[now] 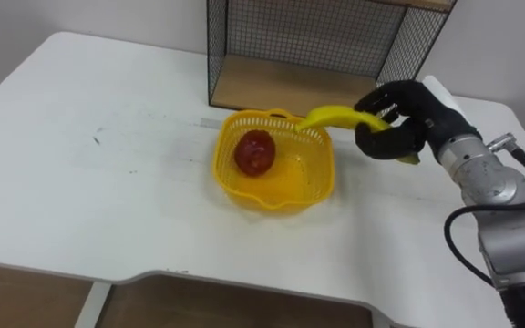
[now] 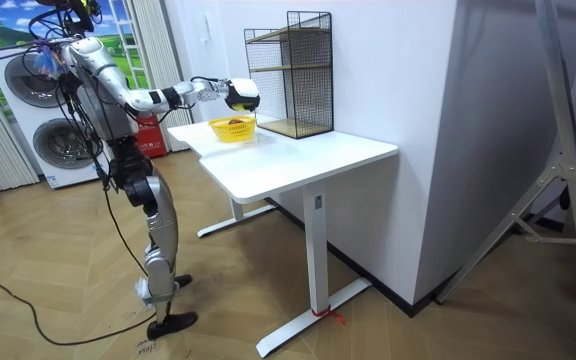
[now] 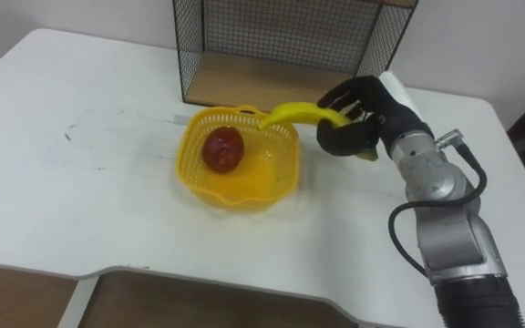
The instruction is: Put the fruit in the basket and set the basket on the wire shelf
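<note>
The right hand (image 1: 397, 126), fingers curled around one banana (image 1: 335, 116), holds it over the right rim of one yellow basket (image 1: 273, 200). One red apple (image 1: 254, 151) lies inside. One wire shelf (image 1: 290, 36) stands just beyond on the white table (image 1: 108, 182).

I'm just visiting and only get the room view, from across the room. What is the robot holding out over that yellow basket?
Observer: A banana. The right hand has its fingers curled round one end.
Visitor: Is it in the basket yet?
Observer: No. Its free tip is just above the far right rim of the basket, not down inside.
Visitor: Anything in there already?
Observer: One red fruit, an apple by the look of it, lying on the basket's bottom.
</note>
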{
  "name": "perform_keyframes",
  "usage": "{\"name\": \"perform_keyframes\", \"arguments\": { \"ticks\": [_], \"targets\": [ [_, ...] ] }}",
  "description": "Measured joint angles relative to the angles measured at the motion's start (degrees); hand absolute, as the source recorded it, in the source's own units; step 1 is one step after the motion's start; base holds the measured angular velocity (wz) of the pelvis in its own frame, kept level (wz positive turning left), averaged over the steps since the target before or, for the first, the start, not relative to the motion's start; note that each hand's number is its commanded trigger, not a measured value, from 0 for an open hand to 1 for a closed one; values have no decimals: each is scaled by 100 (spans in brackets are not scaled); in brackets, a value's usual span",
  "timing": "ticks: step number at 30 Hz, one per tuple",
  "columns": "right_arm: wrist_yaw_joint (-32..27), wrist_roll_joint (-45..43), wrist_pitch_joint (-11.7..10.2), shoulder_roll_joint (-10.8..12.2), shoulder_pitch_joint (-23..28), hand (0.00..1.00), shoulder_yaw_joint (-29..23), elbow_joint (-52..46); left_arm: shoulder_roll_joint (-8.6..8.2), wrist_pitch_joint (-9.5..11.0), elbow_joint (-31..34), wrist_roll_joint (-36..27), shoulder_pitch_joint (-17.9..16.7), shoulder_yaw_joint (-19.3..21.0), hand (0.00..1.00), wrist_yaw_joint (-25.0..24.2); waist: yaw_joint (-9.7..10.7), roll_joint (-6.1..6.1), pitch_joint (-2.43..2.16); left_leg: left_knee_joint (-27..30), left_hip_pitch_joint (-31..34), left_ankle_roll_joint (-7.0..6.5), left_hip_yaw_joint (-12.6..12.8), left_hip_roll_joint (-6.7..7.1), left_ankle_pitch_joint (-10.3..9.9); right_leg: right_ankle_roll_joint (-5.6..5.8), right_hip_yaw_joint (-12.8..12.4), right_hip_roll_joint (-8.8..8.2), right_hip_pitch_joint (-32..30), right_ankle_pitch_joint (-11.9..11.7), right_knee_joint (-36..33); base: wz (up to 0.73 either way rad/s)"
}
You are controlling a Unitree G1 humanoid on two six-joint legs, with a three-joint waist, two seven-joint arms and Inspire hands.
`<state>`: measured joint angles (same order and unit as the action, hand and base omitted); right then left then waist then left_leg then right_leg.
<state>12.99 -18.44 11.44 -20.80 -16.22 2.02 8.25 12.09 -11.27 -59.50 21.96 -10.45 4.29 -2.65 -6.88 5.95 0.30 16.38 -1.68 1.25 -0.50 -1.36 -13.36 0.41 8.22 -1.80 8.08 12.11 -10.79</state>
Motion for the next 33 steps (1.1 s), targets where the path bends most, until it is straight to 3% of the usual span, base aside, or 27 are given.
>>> {"name": "perform_keyframes", "arguments": {
  "ticks": [15, 33],
  "targets": [
    [92, -614, 5, 6, 0, 100, 232, -116, -18, -1, -9, -3, 12, -67, 0, 66, -43, 1, 3, 6, 42, 0, -4, 0, -1, 0, 20, 0, -9, 0, -6, 0],
    [295, -1017, -3, 106, -18, 100, 575, -249, -39, 51, 49, 10, 95, -234, 0, 362, -298, 53, 8, -81, 101, 0, -1, 2, 17, 0, 22, 0, -130, 0, 8, 0]
  ]
}}
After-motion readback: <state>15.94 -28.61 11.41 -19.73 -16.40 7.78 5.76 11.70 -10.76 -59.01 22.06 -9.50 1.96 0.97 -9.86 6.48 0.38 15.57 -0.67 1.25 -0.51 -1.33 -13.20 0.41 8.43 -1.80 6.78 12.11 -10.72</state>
